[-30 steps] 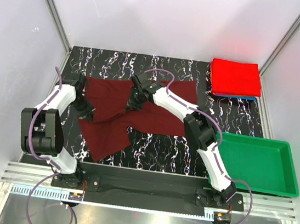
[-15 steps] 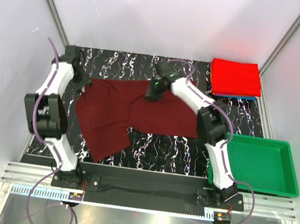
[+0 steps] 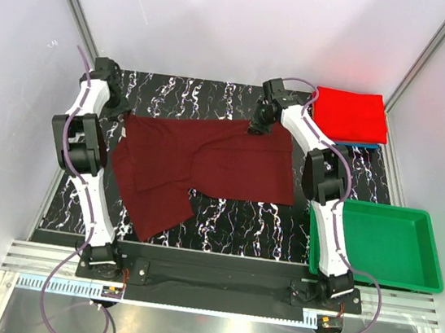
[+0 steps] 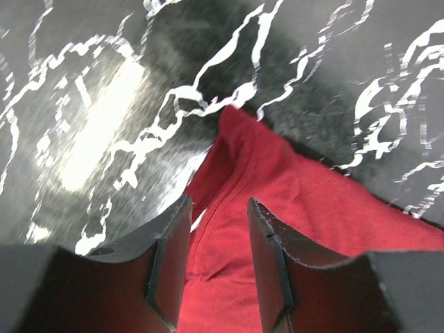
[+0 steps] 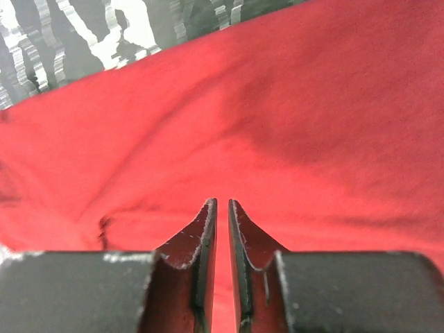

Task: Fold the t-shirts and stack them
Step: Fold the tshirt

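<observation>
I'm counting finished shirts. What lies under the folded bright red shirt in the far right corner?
A thin blue edge shows beneath the red shirt along its near side, likely another folded shirt. The rest is covered, so anything further below cannot be seen.

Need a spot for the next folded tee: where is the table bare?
Bare table runs along the near edge, in front of the maroon shirt and left of the green tray. A thinner strip lies behind the shirt. Crowded: the centre under the shirt, and the far right corner with the red shirt stack.
</observation>
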